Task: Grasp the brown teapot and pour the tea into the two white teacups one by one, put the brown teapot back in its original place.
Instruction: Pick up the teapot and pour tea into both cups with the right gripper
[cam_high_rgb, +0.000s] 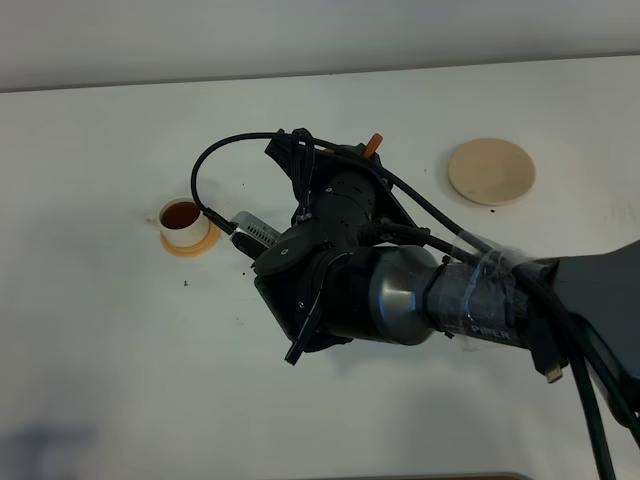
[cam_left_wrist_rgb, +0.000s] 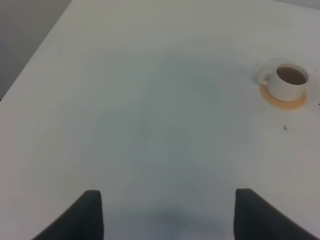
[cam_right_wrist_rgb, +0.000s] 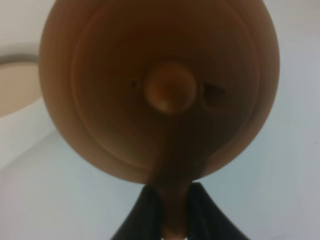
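Observation:
My right gripper is shut on the loop handle of the brown teapot, which fills the right wrist view with its knobbed lid facing the camera. In the high view the right arm reaches across the middle and hides nearly all of the teapot; only a small orange bit shows. One white teacup, holding brown tea, stands on an orange coaster at the left; it also shows in the left wrist view. The second teacup is hidden. The pale beige disc lies bare at the back right. My left gripper is open and empty over bare table.
The white table carries a few dark specks near the cup. The beige disc also shows in the right wrist view beside the teapot. The table's far edge runs along the back.

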